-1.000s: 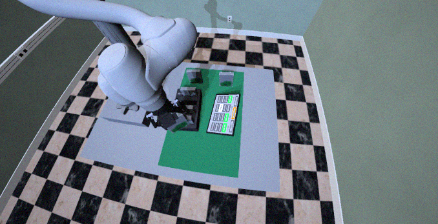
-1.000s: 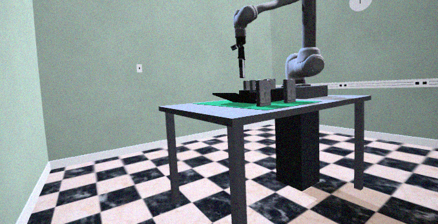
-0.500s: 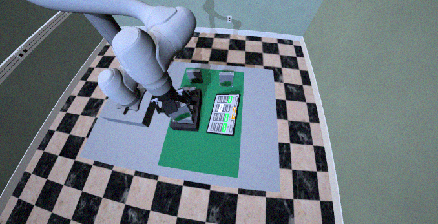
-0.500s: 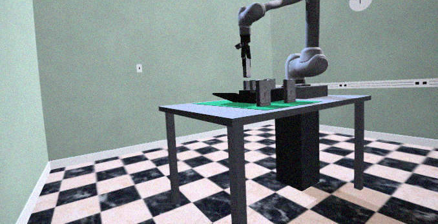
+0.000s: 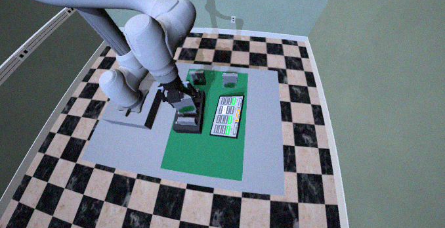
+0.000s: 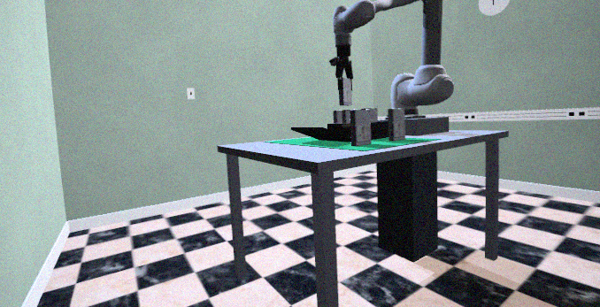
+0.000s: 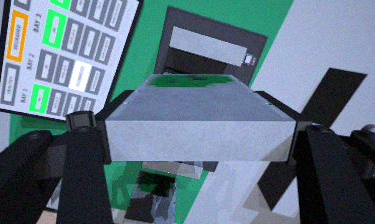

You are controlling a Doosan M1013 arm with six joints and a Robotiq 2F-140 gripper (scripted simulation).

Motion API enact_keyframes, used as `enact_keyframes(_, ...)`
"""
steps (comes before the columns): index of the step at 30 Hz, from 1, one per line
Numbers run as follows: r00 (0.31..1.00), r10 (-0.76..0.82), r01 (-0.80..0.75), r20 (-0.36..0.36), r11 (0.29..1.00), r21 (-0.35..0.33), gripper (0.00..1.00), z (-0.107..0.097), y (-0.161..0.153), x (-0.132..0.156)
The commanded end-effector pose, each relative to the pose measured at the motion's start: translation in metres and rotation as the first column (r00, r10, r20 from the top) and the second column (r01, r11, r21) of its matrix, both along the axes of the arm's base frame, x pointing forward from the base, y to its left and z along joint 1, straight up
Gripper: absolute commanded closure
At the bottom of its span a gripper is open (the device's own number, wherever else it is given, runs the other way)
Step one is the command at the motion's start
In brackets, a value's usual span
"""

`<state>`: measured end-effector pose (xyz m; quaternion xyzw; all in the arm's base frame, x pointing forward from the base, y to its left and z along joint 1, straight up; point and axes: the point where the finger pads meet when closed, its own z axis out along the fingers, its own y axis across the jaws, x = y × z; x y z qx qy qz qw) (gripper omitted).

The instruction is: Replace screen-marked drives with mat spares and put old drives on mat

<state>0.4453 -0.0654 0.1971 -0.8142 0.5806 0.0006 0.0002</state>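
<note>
My gripper (image 5: pixel 178 96) (image 6: pixel 343 74) (image 7: pixel 194 105) is shut on a grey drive (image 5: pixel 186 105) (image 6: pixel 345 91) (image 7: pixel 199 120) and holds it upright in the air, well above the dark dock (image 5: pixel 198 120) (image 6: pixel 338 132) (image 7: pixel 214 25). The held drive's lower end has a green patch. The dock stands on the green mat (image 5: pixel 203 154) (image 6: pixel 319 142) (image 7: pixel 149 30), and a grey drive (image 5: pixel 186 120) (image 7: pixel 209 46) sits in one of its bays. The screen (image 5: pixel 227 116) (image 7: pixel 64 55) lies right of the dock. It shows green cells for three bays, a white cell at bay 2 and an orange box.
Two grey drives (image 5: pixel 197 76) (image 5: pixel 230 79) stand upright at the back of the mat; they also show in the exterior view (image 6: pixel 363 126) (image 6: pixel 396 124). The arm's base block (image 5: pixel 131 115) stands on the grey table (image 5: pixel 262 125) left of the dock.
</note>
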Motion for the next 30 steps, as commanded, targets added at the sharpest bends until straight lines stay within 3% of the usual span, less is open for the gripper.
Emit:
enact_keyframes(1, 1.000, -0.009, 0.009, 0.001, 1.000, -0.001, 0.90, 0.000, 0.003, 0.000)
enact_keyframes(16, 0.989, -0.148, 0.148, 0.001, 0.989, -0.001, 0.90, 0.000, 0.047, -0.008)
enact_keyframes(30, 0.976, -0.218, 0.218, 0.001, 0.976, -0.001, 0.90, 0.000, 0.069, -0.014)
